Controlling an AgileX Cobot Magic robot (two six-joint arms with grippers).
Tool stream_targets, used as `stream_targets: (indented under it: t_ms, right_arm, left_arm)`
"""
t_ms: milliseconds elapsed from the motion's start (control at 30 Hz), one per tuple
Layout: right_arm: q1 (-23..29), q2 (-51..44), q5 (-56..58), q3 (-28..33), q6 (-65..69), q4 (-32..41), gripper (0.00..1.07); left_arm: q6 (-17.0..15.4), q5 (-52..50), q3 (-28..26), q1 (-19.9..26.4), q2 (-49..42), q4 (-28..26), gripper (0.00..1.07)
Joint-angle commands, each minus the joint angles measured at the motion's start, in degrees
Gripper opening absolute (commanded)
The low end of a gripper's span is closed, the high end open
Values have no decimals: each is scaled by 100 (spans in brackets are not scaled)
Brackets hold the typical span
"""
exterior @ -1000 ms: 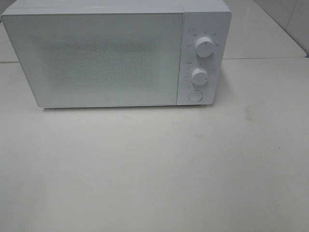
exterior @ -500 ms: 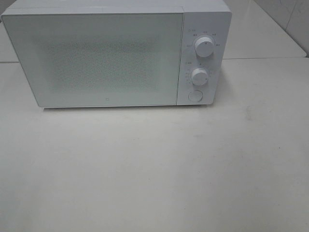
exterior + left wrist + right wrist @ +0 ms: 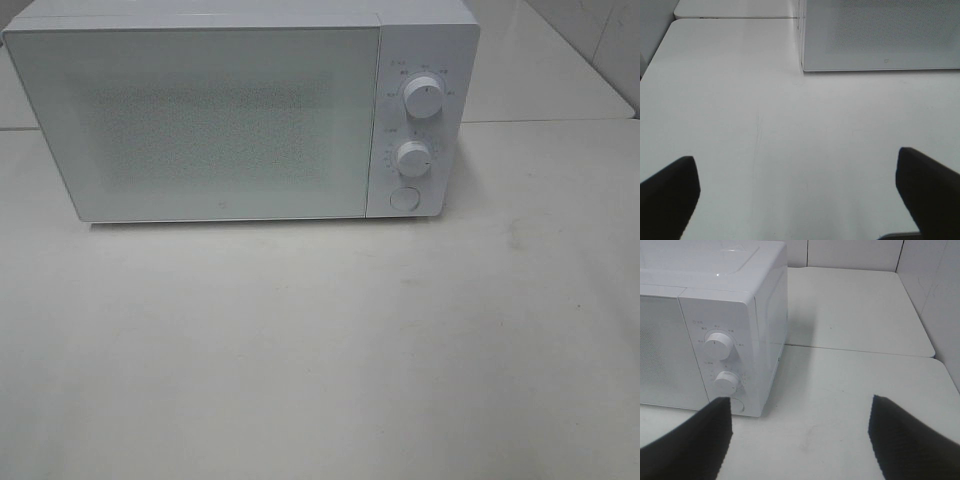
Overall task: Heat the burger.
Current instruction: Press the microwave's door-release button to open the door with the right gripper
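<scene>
Nothing has moved: microwave (image 3: 220,120) shut. Left gripper (image 3: 796,167) and right gripper (image 3: 801,405) hang with jaws apart, empty. Burger shows in no view, so I can't judge whether heating has started.

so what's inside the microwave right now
The microwave has its door shut. The door is speckled white and not see-through, so the inside is hidden. No burger shows in any view, and whether it sits inside cannot be told.
</scene>
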Motion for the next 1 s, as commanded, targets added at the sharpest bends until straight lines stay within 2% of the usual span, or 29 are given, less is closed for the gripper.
stream_targets:
  t_ms: [33,400,467,567,633,1000]
  right_arm:
    - [-40,481,-550,-40,17,11,75]
    - [-40,1730,-2045,-40,17,-11,75]
    - [-34,2086,-2641,-17,23,-11,75]
    - [-29,2177,-2853,23,23,-11,75]
    - [-23,2567,-3896,281,17,-11,75]
    - [-23,3363,-5569,877,-115,195,75]
  left_arm:
    - [0,-74,17,17,-34,-11,100]
    - [0,-74,17,17,-34,-11,100]
    - [0,-74,17,17,-34,-11,100]
    - [0,-74,17,17,-34,-11,100]
    - [0,-74,17,17,-34,-11,100]
    - [0,-74,17,17,-34,-11,100]
